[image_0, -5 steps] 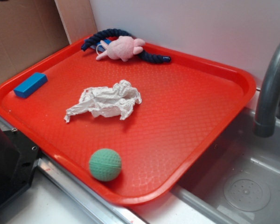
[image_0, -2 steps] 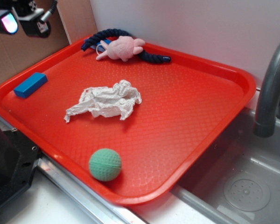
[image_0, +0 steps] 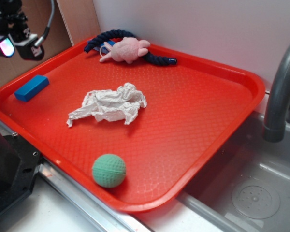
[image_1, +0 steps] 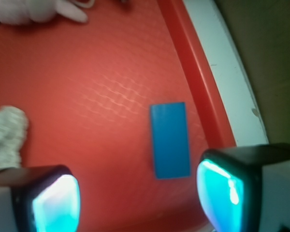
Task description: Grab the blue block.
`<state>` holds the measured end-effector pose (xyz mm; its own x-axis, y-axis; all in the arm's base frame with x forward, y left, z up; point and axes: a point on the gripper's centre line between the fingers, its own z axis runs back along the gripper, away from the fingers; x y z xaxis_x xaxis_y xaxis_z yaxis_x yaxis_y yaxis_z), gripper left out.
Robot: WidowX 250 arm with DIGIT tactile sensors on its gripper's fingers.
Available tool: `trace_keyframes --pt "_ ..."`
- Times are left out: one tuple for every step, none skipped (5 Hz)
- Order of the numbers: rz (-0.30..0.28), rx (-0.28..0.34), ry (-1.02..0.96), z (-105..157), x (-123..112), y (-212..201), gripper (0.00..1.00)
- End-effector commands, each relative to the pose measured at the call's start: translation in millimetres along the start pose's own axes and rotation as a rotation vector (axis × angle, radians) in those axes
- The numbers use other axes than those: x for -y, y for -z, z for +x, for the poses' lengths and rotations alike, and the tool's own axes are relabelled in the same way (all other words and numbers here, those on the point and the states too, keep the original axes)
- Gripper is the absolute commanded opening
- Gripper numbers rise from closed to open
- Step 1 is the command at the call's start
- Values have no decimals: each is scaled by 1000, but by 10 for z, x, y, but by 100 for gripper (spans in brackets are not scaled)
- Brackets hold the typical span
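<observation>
The blue block [image_0: 31, 87] lies flat near the left rim of the red tray [image_0: 198, 121]. My gripper [image_0: 17, 46] hangs in the air above and a little behind it, at the upper left of the exterior view, apart from the block. In the wrist view the blue block [image_1: 170, 139] lies lengthwise on the tray below, ahead of the gap and nearer the right finger. The gripper [image_1: 137, 198] is open, its two glowing cyan pads wide apart with nothing between them.
A crumpled white paper [image_0: 108, 104] lies mid-tray, a green ball [image_0: 108, 170] near the front rim, and a pink plush toy [image_0: 125, 49] on a dark navy rope at the back. The tray's raised rim [image_1: 195, 72] runs right beside the block. A grey faucet [image_0: 280, 92] and sink stand right.
The gripper has come into view at the upper left and moved down a little toward the blue block. Nothing on the tray has moved.
</observation>
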<state>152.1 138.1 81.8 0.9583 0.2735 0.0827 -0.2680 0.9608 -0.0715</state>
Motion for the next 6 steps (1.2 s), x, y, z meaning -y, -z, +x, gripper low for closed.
trace_keyframes --pt "84 -29 -5 17 -130 392 100" --pt "96 -45 28 1 14 618 100" --pt "101 -56 81 -44 191 704 100" --pt "72 -84 153 -100 441 813 100" --pt "67 -64 154 -95 548 754 0" --pt "84 -61 55 -4 491 647 0"
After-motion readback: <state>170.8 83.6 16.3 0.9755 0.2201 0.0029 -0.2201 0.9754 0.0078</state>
